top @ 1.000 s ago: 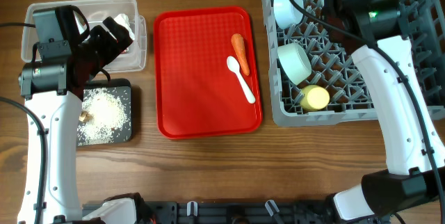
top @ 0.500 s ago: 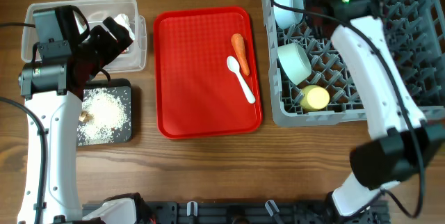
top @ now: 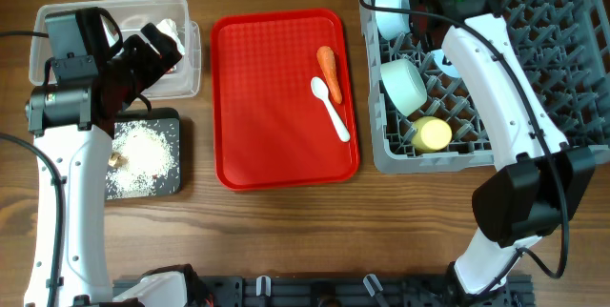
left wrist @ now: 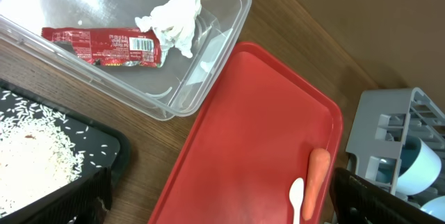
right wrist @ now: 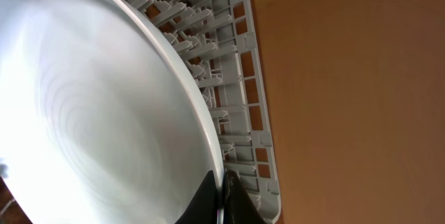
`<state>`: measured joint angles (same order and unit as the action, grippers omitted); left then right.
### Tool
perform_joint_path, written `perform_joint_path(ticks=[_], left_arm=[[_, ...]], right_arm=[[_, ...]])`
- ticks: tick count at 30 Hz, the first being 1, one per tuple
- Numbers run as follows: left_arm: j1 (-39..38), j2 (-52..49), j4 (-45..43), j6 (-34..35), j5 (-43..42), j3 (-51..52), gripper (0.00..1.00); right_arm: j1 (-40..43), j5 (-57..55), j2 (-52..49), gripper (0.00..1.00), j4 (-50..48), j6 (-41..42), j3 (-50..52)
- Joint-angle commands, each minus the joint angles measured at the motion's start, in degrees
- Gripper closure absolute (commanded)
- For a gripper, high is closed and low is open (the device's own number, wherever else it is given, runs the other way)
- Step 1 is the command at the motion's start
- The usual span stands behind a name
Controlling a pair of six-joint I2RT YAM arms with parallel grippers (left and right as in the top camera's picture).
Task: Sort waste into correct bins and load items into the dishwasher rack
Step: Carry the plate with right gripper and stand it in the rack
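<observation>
The table (top: 286, 231) is grained wood, the red tray (top: 267, 107) dimpled plastic, the plate (right wrist: 83, 113) smooth and glossy.

Left arm (top: 65, 202): my white link runs up left side, wrist bent inward toward centre. Left gripper (top: 154, 46): jaws spread wide, nothing between them, black fingers (left wrist: 87, 195) at both lower corners of wrist view. Right arm (top: 496, 69): stretched far forward, angled left. Right gripper (right wrist: 220, 200): my jaws pinched tight on plate (right wrist: 90, 113) rim.
</observation>
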<state>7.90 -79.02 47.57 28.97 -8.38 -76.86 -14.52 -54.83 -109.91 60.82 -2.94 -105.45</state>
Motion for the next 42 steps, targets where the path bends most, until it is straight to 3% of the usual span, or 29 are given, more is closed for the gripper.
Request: perform_joint_path(ticks=[1,3,6,7,13,24,28,31,33,36,42], left_arm=[[0.26,-0.17,-0.13,-0.68,0.55,-0.42,0.0],[0.26,-0.17,-0.13,-0.7,0.57,-0.42,0.0],[0.26,-0.17,-0.13,-0.68,0.55,-0.42,0.0],[0.26,-0.17,-0.11,-0.7,0.55,-0.42,0.0],[0.26,-0.17,-0.13,-0.7,0.55,-0.42,0.0],[0.26,-0.17,-0.13,-0.7,0.55,-0.42,0.0],[0.26,-0.17,-0.13,-0.68,0.57,-0.42,0.0],[0.26,-0.17,-0.13,-0.68,0.55,-0.42,0.0],[0.26,-0.17,-0.13,-0.68,0.55,-0.42,0.0],[0.26,-0.17,-0.11,-0.7,0.57,-0.42,0.0],[0.26,-0.17,-0.13,-0.7,0.55,-0.42,0.0]], right_arm=[[-0.44,2.64,-0.81,0.96,-0.17,-0.04,-0.17],[-0.44,2.64,-0.81,0.93,-0.24,-0.07,-0.17],[-0.48,3.23,-0.81,0.53,-0.52,0.13,-0.17],[-0.48,4.26,-0.81,0.31,-0.85,0.13,-0.17],[-0.5,11.96,-0.79,0.13,-3.28,0.13,-0.2],[-1.9,18.62,2.29,0.03,-5.07,1.66,-0.37],[-4.15,36.24,7.08,0.0,-6.62,1.38,-0.52],[-6.05,59.87,10.82,0.0,-7.43,1.42,-0.52],[-6.51,68.61,11.5,0.0,-7.56,0.92,-0.5],[-6.6,73.42,11.21,0.03,-5.62,0.83,0.24],[-8.63,72.91,9.99,0.07,-3.17,0.48,7.76]])
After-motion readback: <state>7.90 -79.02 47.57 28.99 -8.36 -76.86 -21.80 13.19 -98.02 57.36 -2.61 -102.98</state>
